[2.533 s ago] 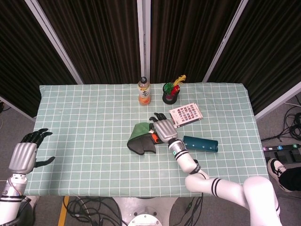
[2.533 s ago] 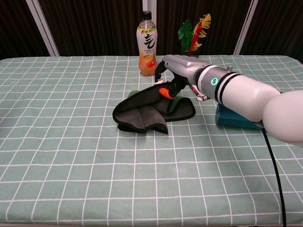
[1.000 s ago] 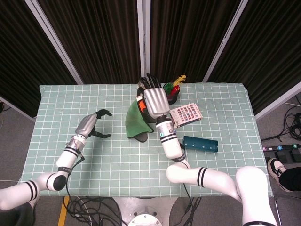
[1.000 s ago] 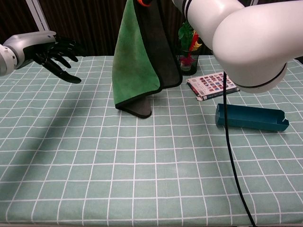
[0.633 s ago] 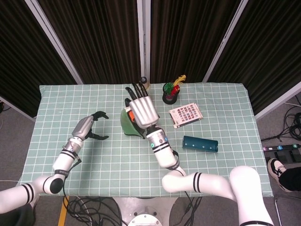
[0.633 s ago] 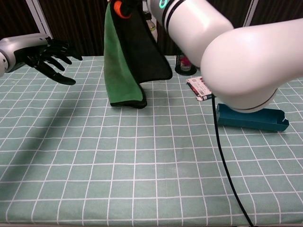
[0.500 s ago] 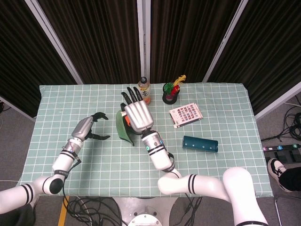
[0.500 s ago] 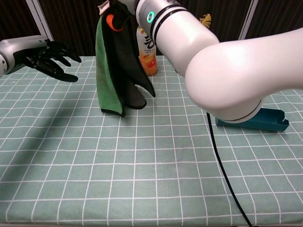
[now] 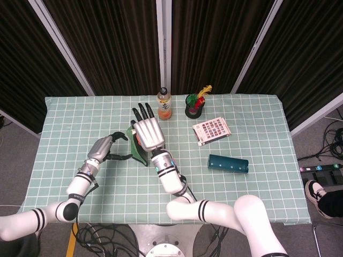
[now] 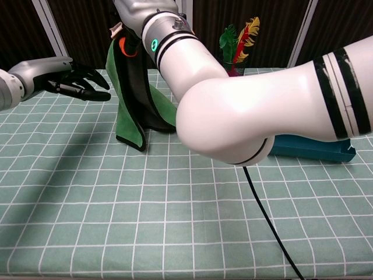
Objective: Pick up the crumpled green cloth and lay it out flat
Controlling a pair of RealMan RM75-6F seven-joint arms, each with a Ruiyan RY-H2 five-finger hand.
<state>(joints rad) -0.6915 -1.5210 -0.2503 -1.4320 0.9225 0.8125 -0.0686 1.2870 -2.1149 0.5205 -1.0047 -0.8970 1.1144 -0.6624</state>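
A desk (image 9: 69, 115) covered by a green checked cloth is set before dark curtains. The green cloth (image 10: 129, 99) is gripped at its top by the right hand (image 9: 148, 133) and hung left of centre, its lower edge touching the desk. The left hand (image 10: 69, 80) is held just beside it, fingers spread, nothing grasped.

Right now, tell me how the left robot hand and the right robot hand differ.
The right robot hand is raised above the table and holds the green cloth, which hangs down from it; the left robot hand holds nothing. The right robot hand is silver-backed with its dark fingers pointing up toward the back of the table, while the left robot hand reaches sideways toward the cloth, fingers spread. Both sit over the left half of the checked tablecloth.
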